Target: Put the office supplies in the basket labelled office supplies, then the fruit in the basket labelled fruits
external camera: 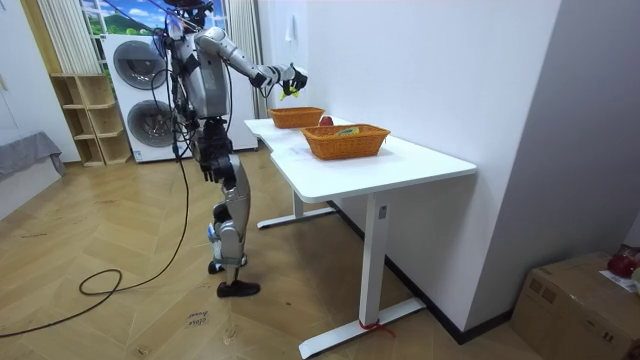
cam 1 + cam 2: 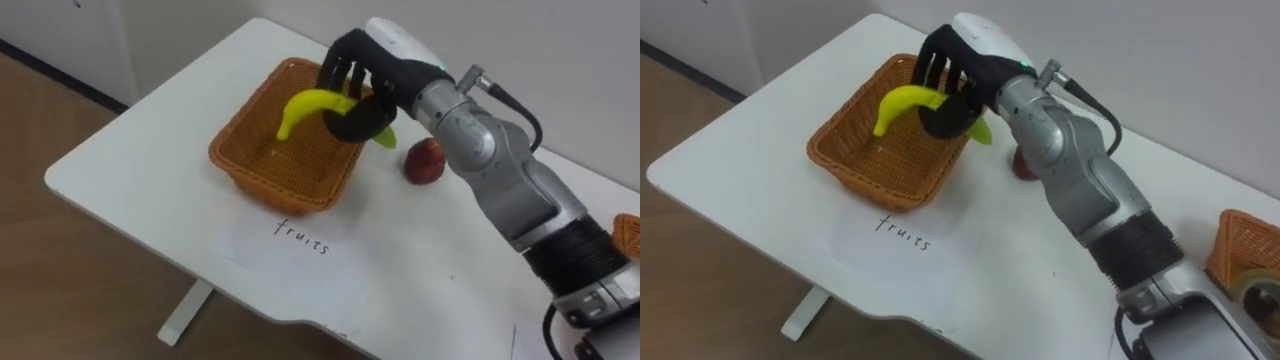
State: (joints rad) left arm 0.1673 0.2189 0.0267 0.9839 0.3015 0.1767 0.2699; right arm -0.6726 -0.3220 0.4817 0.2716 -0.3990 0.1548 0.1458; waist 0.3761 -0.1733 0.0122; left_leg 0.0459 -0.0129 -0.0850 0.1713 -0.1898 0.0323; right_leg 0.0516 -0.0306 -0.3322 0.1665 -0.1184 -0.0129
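The right robot hand has black fingers and a smooth white shell on its back. Behind it, the arm is made of rounded silver-grey metal parts, with a small green spot near the wrist. A thin black cable comes out of a small metal plug there and makes a loop. Nearer, the arm carries a black ribbed band. In the room view the torso is silver-grey.

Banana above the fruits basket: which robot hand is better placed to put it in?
Right. The right robot hand already has its fingers curled round the banana and holds it over the open basket, so it probably only needs to lower slightly and let go.
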